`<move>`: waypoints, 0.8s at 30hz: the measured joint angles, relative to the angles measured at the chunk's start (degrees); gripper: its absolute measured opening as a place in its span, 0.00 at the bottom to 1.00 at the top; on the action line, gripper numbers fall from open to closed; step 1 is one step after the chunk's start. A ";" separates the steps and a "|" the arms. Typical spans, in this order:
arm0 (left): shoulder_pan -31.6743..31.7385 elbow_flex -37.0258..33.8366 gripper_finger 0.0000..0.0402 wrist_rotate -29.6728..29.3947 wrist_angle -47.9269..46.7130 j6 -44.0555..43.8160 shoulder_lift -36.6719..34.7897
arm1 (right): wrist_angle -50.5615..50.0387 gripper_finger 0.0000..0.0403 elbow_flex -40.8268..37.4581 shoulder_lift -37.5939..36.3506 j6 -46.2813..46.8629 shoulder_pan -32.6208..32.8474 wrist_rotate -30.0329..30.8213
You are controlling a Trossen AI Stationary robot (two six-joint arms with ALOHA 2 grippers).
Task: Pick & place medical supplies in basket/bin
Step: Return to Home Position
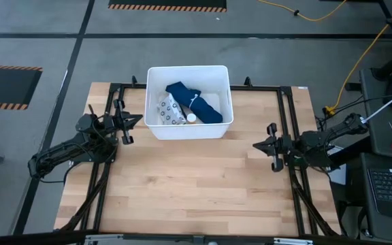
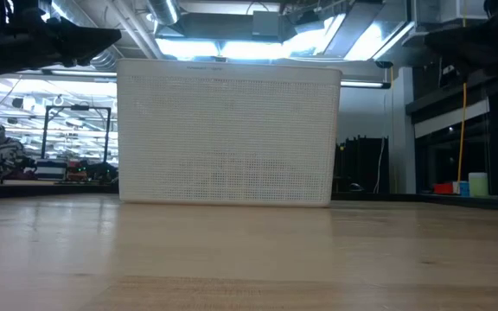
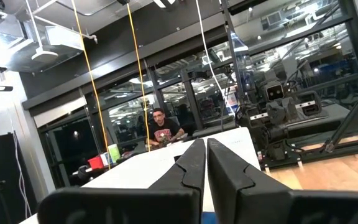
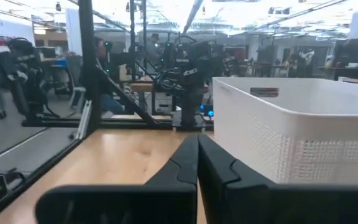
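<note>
— Where are the supplies?
— All three lie inside the white bin [image 1: 188,67], which stands at the far middle of the tabletop [image 1: 196,184]. The dark-blue folded cloth [image 1: 199,102] runs slantwise across it, and the grey-white patterned packet [image 1: 171,111] lies just left of the cloth, touching it.
— And the small white round thing [image 1: 192,118]?
— By the bin's near wall, between packet and cloth. It's too small to name, perhaps a cap.
— The arms?
— The left claw [image 1: 124,122] hangs just left of the bin, apart from it, fingers pressed together on nothing. The right claw [image 1: 267,145] is well off to the bin's right and nearer, likewise pressed together and empty.
</note>
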 joint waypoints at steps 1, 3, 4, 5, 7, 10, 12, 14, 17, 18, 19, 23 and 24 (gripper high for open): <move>0.00 0.00 0.03 0.00 0.00 0.00 0.00 | 0.02 0.01 0.00 0.00 -0.02 0.00 -0.34; 0.00 0.00 0.02 0.00 0.00 0.00 0.00 | 0.31 0.01 -0.46 -0.02 -0.15 0.01 -1.47; 0.00 0.00 0.02 0.00 0.00 0.00 0.00 | -0.51 0.01 -0.53 -0.04 -0.27 0.01 -1.83; 0.00 0.00 0.02 0.00 0.00 0.00 0.00 | -1.70 0.01 -0.54 -0.60 -0.50 0.45 -1.92; 0.00 0.01 0.02 0.00 0.00 0.00 0.00 | -3.39 0.01 -0.56 -1.93 -1.55 0.89 -3.20; 0.00 0.02 0.02 0.00 0.00 0.00 0.01 | -7.56 0.01 -0.56 -4.70 -1.86 -0.43 -9.24; 0.00 0.02 0.03 -0.02 -0.04 0.00 0.01 | -10.72 0.01 -0.56 -7.47 -1.47 -1.72 -13.49; 0.00 0.02 0.03 -0.02 -0.02 0.00 0.01 | -14.74 0.01 -0.56 -9.58 -1.08 -2.68 -17.42; 0.00 0.02 0.03 -0.02 -0.04 0.00 0.01 | -16.22 0.01 -0.58 -9.51 -1.47 -3.45 -22.02; 0.01 0.02 0.03 -0.02 -0.03 0.00 0.02 | -15.89 0.01 -0.58 -9.48 -1.27 -3.52 -22.80; 0.01 0.02 0.03 0.00 -0.04 0.00 0.02 | -15.68 0.01 -0.58 -9.42 -0.35 -3.52 -23.09; 0.00 0.02 0.02 0.00 -0.02 0.00 0.02 | -16.04 0.01 -0.58 -9.42 1.13 -3.56 -23.07; 0.01 0.02 0.02 0.00 -0.02 0.00 0.02 | -16.06 0.01 -0.58 -9.42 1.31 -3.56 -23.07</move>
